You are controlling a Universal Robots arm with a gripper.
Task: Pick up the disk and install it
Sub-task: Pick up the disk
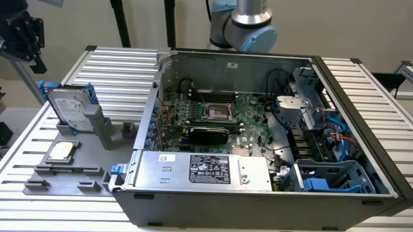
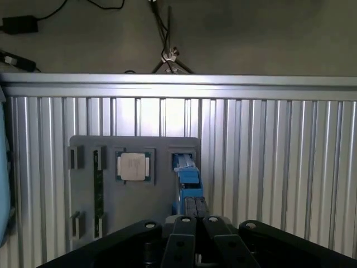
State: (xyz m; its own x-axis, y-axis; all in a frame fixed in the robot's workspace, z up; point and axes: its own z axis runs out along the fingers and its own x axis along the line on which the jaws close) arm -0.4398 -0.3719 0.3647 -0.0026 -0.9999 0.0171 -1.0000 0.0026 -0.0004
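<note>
The gripper (image 1: 22, 35) is seen at the upper left of the exterior frame. It is partly cut off by the frame edge, and its outline is hard to make out there. In the wrist view its fingers (image 2: 191, 207) are seen pressed together, and nothing is gripped between them.

The disk (image 1: 69, 110) is stood upright in a grey holder (image 1: 96, 126) at the left of the exterior frame, lower than the gripper and well apart from it. Its lower part is hidden by the holder. A silver-grey face with a white label is shown, framed by a blue bracket; the label print cannot be read. In the wrist view the disk (image 2: 188, 178) is seen edge-on, so chiefly the blue bracket is visible, and its nearer end is covered by the fingers.

The holder is set on a grey plate (image 1: 61, 186), where a square chip (image 1: 60, 151) is also laid, near the disk. The open case (image 1: 258, 208) is placed at the centre and right of the exterior frame on the ribbed table (image 1: 123, 67). The cabled bays at its right are hard to make out.
</note>
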